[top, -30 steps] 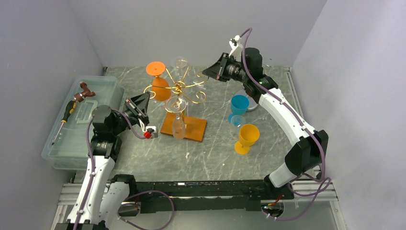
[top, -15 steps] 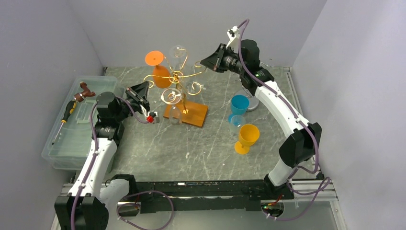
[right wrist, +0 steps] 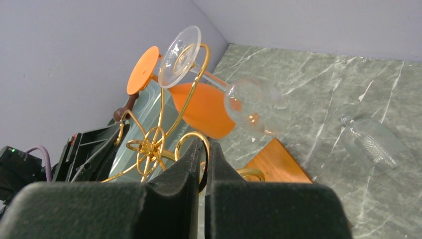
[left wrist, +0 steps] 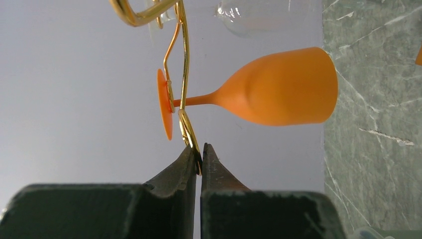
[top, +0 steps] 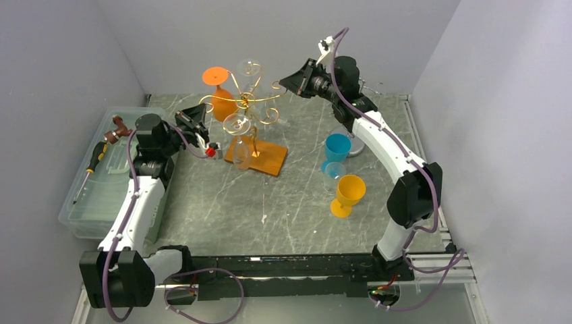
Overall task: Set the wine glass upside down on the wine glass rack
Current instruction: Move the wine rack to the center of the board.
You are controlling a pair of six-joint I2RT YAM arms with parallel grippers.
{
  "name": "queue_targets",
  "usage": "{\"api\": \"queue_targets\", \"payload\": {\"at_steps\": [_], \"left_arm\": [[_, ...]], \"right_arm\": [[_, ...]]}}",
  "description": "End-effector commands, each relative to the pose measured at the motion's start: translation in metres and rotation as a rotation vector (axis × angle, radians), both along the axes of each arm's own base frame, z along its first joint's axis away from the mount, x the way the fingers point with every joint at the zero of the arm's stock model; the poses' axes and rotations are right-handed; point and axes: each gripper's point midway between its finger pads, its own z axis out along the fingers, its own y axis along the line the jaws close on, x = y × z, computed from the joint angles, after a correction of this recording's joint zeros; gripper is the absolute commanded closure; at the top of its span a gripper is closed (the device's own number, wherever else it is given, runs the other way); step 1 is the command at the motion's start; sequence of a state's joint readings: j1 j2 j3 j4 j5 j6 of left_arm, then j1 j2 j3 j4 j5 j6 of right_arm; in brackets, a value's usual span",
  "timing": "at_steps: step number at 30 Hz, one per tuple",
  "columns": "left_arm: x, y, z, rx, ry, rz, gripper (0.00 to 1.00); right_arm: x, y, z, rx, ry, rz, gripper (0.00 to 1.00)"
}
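Marble table — gilt rack — lilac walls

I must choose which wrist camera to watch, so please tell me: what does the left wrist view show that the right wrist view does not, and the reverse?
Only the left wrist: a close look at the left gripper, its jaws shut on the gold rack beside the foot of the orange glass. Only the right wrist: the right gripper, jaws shut on a rack loop; the wooden base; a clear glass lying on the table. Both: the rack, the hanging orange glass, the marble table.
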State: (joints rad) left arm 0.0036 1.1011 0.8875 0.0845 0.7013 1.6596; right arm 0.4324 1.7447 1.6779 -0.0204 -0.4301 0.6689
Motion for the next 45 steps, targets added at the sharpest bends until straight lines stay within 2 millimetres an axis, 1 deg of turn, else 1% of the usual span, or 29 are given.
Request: {"api": "queue_targets", "payload": {"at_steps": [1,3,6,8,11,15,16,20,22,23,24,27,29,30,31,32,33,37,38,39,42,45], "left_arm": [[0.007,-0.006,0.03,0.034,-0.112,-0.027,1.0],[0.007,-0.005,0.024,0.04,-0.092,-0.025,1.0],[0.002,-0.007,0.018,0.045,-0.08,-0.033,0.97],[-0.002,-0.008,0.015,0.045,-0.081,-0.045,0.91],[-0.008,-0.01,0.012,0.036,-0.066,-0.055,0.69],[-0.016,-0.011,0.01,0.025,-0.017,-0.058,0.48],[-0.018,-0.01,0.01,0.019,-0.003,-0.056,0.45],[-0.023,-0.008,0.005,0.011,0.032,-0.041,0.42],[-0.025,-0.007,0.003,0.011,0.05,-0.037,0.39],[-0.027,-0.007,0.001,0.013,0.066,-0.037,0.35],[-0.028,-0.007,-0.001,0.013,0.079,-0.037,0.34],[-0.028,-0.007,-0.003,0.014,0.086,-0.039,0.33],[-0.028,-0.007,0.0,-0.004,0.087,-0.035,0.32],[-0.027,-0.006,0.003,-0.016,0.091,-0.027,0.27],[-0.026,-0.005,0.005,-0.028,0.103,-0.021,0.18],[-0.026,-0.005,0.008,-0.04,0.114,-0.014,0.06],[-0.027,-0.004,0.01,-0.055,0.126,-0.006,0.01],[-0.03,0.0,0.017,-0.113,0.151,0.024,0.01],[-0.03,0.008,0.017,-0.121,0.152,0.05,0.01],[-0.031,0.011,0.017,-0.125,0.15,0.065,0.01],[-0.034,0.017,0.021,-0.148,0.136,0.098,0.01],[-0.039,0.023,0.029,-0.183,0.126,0.13,0.01]], "right_arm": [[-0.051,0.042,0.015,0.047,-0.087,0.256,1.0],[-0.051,0.041,0.007,0.04,-0.069,0.248,1.0],[-0.051,0.038,-0.006,0.026,-0.046,0.242,0.96],[-0.05,0.035,-0.016,0.02,-0.028,0.229,0.91],[-0.051,0.03,-0.024,0.016,-0.011,0.216,0.83],[-0.05,0.025,-0.021,0.01,-0.018,0.2,0.67],[-0.05,0.024,-0.019,0.009,-0.022,0.198,0.65],[-0.047,0.023,-0.012,0.006,-0.028,0.192,0.6],[-0.046,0.023,-0.011,0.003,-0.027,0.188,0.59],[-0.045,0.023,-0.012,0.002,-0.025,0.185,0.59],[-0.044,0.023,-0.012,-0.001,-0.024,0.18,0.59],[-0.04,0.019,-0.017,-0.009,-0.013,0.165,0.59],[-0.036,0.017,-0.022,-0.013,-0.003,0.159,0.59],[-0.035,0.016,-0.026,-0.016,0.003,0.156,0.59],[-0.032,0.013,-0.028,-0.02,0.005,0.151,0.59],[-0.03,0.012,-0.031,-0.024,0.009,0.145,0.59],[-0.028,0.01,-0.033,-0.026,0.012,0.142,0.59],[-0.022,0.007,-0.036,-0.034,0.015,0.137,0.58],[-0.02,0.006,-0.036,-0.038,0.015,0.134,0.57],[-0.018,0.005,-0.036,-0.04,0.015,0.131,0.56],[-0.013,0.002,-0.037,-0.045,0.017,0.123,0.53],[-0.011,0.0,-0.034,-0.044,0.011,0.12,0.49]]}}
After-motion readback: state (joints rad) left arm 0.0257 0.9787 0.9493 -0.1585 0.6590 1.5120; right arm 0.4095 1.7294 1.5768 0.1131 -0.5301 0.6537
